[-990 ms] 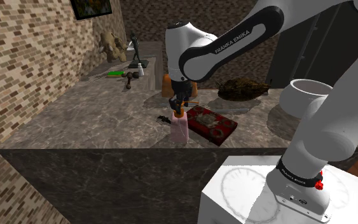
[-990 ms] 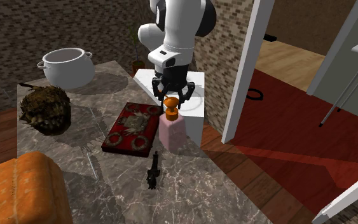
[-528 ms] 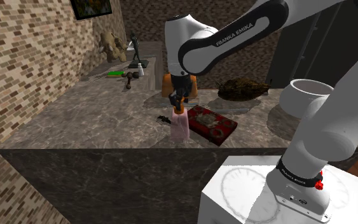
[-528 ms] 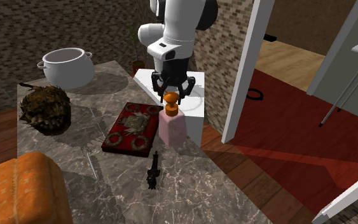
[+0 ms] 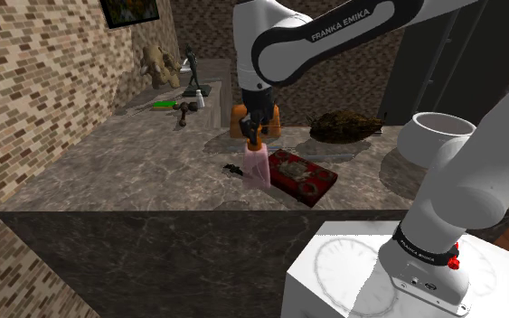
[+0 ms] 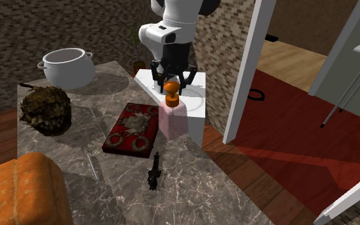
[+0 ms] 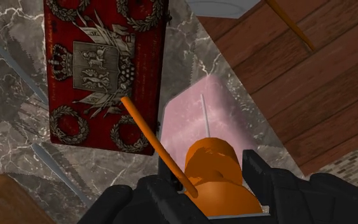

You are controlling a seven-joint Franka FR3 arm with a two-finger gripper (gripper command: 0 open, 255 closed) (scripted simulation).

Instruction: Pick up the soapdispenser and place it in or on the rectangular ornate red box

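Far left (second exterior view): an orange loaf-shaped block [image 6: 28, 188] sits on the marble counter [image 6: 108, 192], well apart from my work.
Behind it: a brown spiky mound [image 6: 44, 108] and a white two-handled pot [image 6: 66, 67], both clear of the path.
Red box [image 6: 132, 131]: flat on the counter, with wreaths and a crest on its top, and closed as far as I can see. The top is broad and level enough to set something on.
Small black object [image 6: 154, 174]: lies near the box's end. I cannot tell what it is.
Soap dispenser [image 6: 172, 121]: a pale pink square body standing upright at the counter's edge, just beside the box on the right. Its base looks a little clear of the marble, but I cannot be sure of the gap.
Gripper [image 6: 171, 82]: comes straight down from above, with one finger on each side pinching the orange pump head [image 7: 212, 168].
Spout [image 7: 152, 137]: a thin orange stem jutting from the head toward the box.
Handling: I judge the body rigid and smooth. I cannot read how full it is, so the weight is uncertain. The rounded head gives a narrow, slippery purchase, and the body hanging beneath it could swing or twist. A grip low on the head, near the neck, seems safest to me.
Next move: a short, slow sideways carry onto the box, keeping the dispenser upright.
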